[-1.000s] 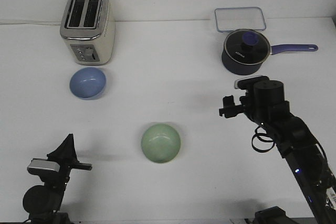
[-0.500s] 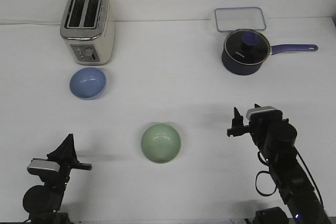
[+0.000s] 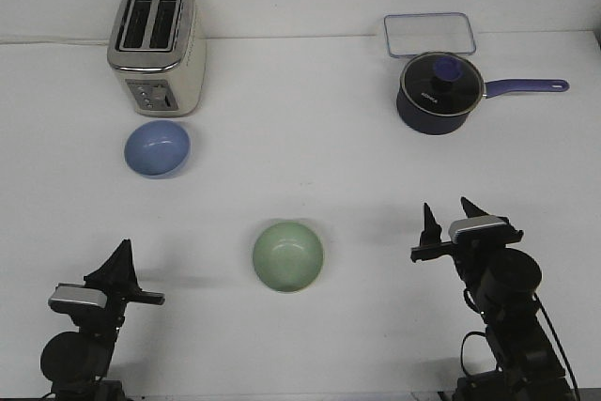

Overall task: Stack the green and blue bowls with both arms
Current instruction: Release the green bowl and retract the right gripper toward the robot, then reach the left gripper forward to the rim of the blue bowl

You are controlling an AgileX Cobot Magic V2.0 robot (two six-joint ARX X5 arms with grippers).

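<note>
Comparing this moment with the two earlier ones, we found that the right hand (image 3: 448,215) had drawn back from mid-surface, below the saucepan (image 3: 436,93), towards the near right corner, its two prongs standing apart and holding nothing. The left hand (image 3: 120,267) had not moved from the near left corner; its prongs overlapped, so we could not tell whether they were apart or together. Neither bowl had shifted: the green bowl (image 3: 287,255) sat near the middle of the table, the blue bowl (image 3: 157,147) towards the left edge, just in front of the toaster (image 3: 157,47) and well apart from the green one. We judged that stacking had not begun and that only the left arm stood at rest. Both bowls were small, round, smooth and matte. The toaster was cream with polished metal; the saucepan was dark with a purple handle, and a clear rectangular container (image 3: 429,34) lay behind it on the plain white surface (image 3: 310,147).
</note>
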